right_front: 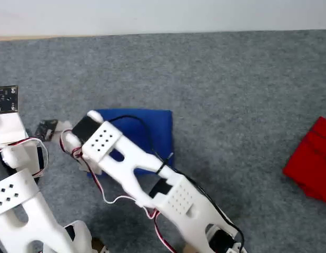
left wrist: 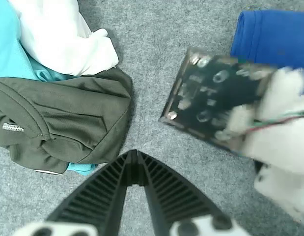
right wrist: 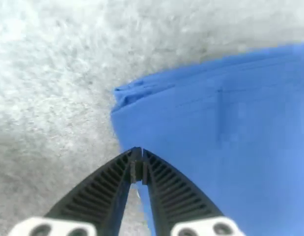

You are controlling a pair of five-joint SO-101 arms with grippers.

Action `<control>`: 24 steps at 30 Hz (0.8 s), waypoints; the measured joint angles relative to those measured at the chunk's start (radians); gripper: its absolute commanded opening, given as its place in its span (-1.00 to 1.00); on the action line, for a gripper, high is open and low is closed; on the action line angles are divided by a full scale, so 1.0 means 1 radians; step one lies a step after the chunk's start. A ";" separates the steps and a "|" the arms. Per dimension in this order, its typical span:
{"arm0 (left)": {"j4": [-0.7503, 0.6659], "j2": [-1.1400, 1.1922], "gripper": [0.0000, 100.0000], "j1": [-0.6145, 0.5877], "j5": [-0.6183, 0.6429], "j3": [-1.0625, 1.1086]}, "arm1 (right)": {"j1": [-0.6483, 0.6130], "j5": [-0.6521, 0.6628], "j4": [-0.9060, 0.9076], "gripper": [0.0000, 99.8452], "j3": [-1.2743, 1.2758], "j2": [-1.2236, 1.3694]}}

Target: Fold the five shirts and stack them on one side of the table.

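Tips of the right gripper (right wrist: 136, 160) are clenched together at the left edge of the folded blue shirt (right_front: 160, 124), left of centre on the table (right_front: 231, 79). The left gripper (left wrist: 135, 160), also clenched and holding nothing, hangs beside heaped dark shirt (left wrist: 68, 123), white shirt (left wrist: 58, 34) and cyan shirt (left wrist: 9, 44). A red shirt (right_front: 313, 158) lies far right.

On the worktop (right_front: 231, 79), one folded shirt (right_front: 152, 129) lies left of the middle, with the right arm (right_front: 136, 163) stretched across its near left part. A second folded shirt (right_front: 313, 158) lies well apart at the right edge. A heap of loose shirts (left wrist: 58, 93) lies just ahead of the left arm's jaws.
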 measured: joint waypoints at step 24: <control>0.000 0.000 -1.00 0.000 0.000 0.000 | 0.525 -0.002 -0.087 -0.98 0.000 0.193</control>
